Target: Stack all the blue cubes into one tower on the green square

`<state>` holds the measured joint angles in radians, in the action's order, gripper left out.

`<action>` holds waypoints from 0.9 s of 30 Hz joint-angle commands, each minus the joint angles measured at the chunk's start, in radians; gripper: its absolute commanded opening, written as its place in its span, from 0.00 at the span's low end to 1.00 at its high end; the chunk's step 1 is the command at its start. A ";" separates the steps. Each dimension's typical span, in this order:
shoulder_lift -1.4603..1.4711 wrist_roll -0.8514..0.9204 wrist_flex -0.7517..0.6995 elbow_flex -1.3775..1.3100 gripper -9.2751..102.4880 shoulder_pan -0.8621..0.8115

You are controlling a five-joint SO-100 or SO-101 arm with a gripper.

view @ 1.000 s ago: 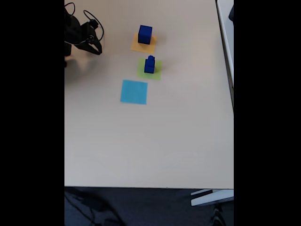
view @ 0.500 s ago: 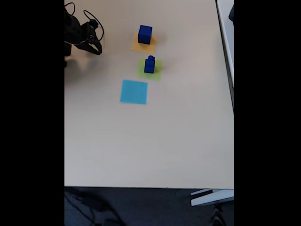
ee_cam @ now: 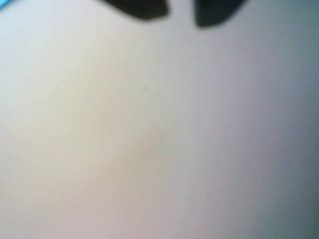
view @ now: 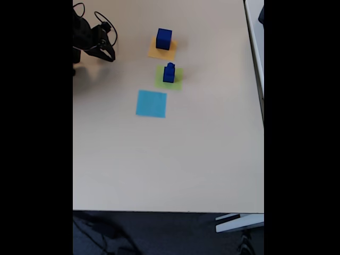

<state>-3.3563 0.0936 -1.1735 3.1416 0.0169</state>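
We see a black two-finger gripper (view: 108,53) spread empty over beige table (view: 170,159), small dark blue cube stack (view: 169,73) on lime-green square (view: 177,79), largest blue cube (view: 163,39) on orange-yellow square (view: 158,53)

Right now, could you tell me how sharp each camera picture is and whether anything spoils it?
Wrist view: badly out of focus, the gripper just two dark smears over pale table. Fixed view: black bars at both sides, slightly soft, yet the blue cubes and green square read clearly.

Beige table (view: 175,159) (three coloured squares)
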 commanded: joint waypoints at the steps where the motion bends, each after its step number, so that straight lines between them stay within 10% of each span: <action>1: -0.026 -0.003 0.002 -0.015 0.08 0.008; 27: -0.026 -0.416 0.302 -0.249 0.08 0.063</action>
<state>-3.3563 -0.2623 -0.9235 2.9805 0.0675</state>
